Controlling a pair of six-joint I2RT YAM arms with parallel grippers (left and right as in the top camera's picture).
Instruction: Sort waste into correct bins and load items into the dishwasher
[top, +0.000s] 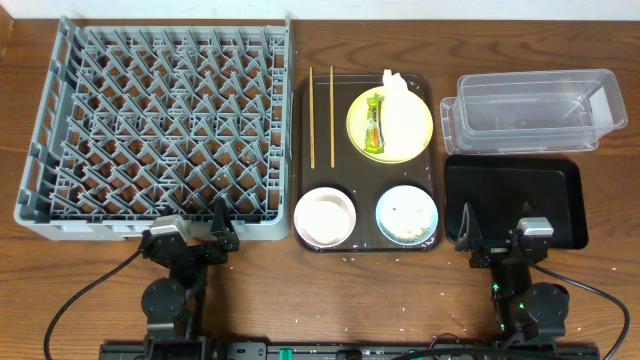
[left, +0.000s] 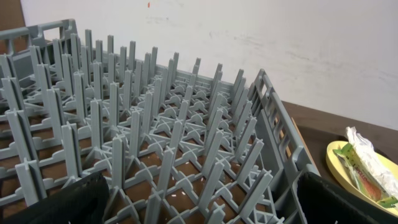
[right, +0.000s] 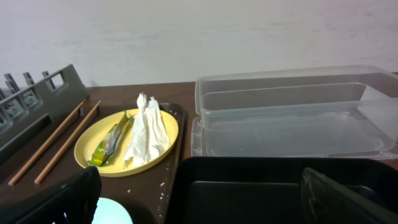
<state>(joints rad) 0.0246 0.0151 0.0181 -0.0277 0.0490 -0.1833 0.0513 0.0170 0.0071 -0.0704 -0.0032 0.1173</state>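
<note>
The big grey rack (top: 150, 120) sits on the left of the table (top: 320, 295). Its pegs stand up in rows, and the brown table shows through the gaps between them.

Next to it is a dark brown tray (top: 360, 180). On it, at the far left, two chopsticks (top: 312, 115) lie side by side. A yellow plate (right: 90, 146) sits at the far right of the tray. On the plate lie a green-and-orange wrapper (top: 374, 122) and a crumpled white napkin (right: 148, 134), touching each other. The napkin pokes out over the far edge of the plate. At the near side of the tray stand a white bowl (top: 325, 217) on the left and a light blue bowl (top: 395, 203) on the right. The blue bowl has pale crumbs (top: 408, 230) in it. More tiny crumbs are scattered on the tray near the bowl and on the table in front.

On the right are a see-through tub (top: 530, 110) at the back and a shiny black tray (top: 510, 190) in front of it, just beside each other.

The wrapper has printing on it, but it is too small to read.

The left gripper (left: 202, 190) is spread wide and holds nothing. It sits at the near edge of the rack. The right gripper (right: 202, 186) is spread wide too, with nothing in it, at the near edge of the black tray.
</note>
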